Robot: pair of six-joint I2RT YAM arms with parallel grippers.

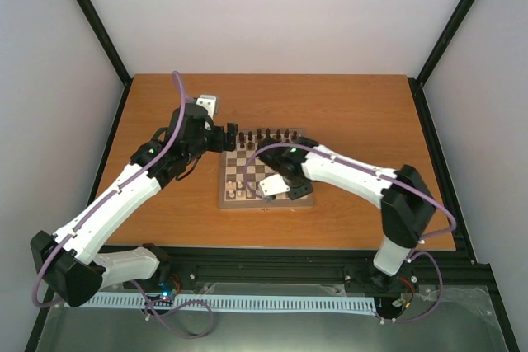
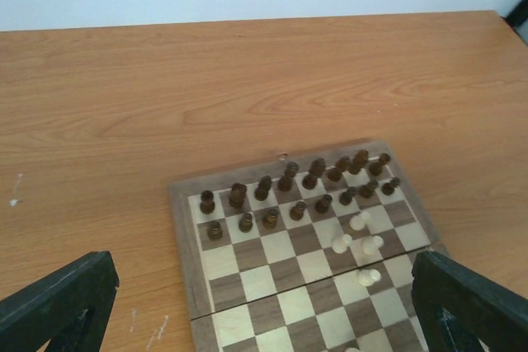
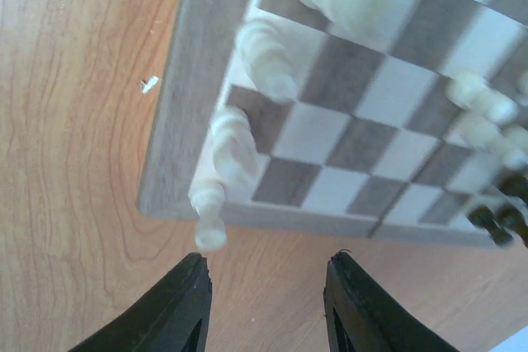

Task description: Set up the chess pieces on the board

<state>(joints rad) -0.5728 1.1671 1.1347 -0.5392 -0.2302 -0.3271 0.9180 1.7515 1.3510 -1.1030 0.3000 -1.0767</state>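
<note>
The board (image 1: 235,202) lies mid-table; its brown frame shows in the left wrist view (image 2: 183,245) and in the right wrist view (image 3: 177,129). Dark chess pieces (image 2: 285,191) stand in two rows on its far side. A few cream chess pieces (image 2: 356,222) stand loose near the middle. My left gripper (image 1: 231,139) hovers at the board's far left edge, wide open (image 2: 262,286) and empty. My right gripper (image 1: 262,190) is over the board's near side. In its own view it is open (image 3: 268,260), nothing between the fingers; a cream piece (image 3: 210,212) stands at the board's corner just beyond the left fingertip (image 3: 196,269).
More cream pieces (image 3: 266,59) stand along the board's edge rows in the right wrist view. A small white camera mount sits on the left arm's wrist behind the gripper. Black frame posts (image 1: 429,63) border the wooden table (image 1: 363,113).
</note>
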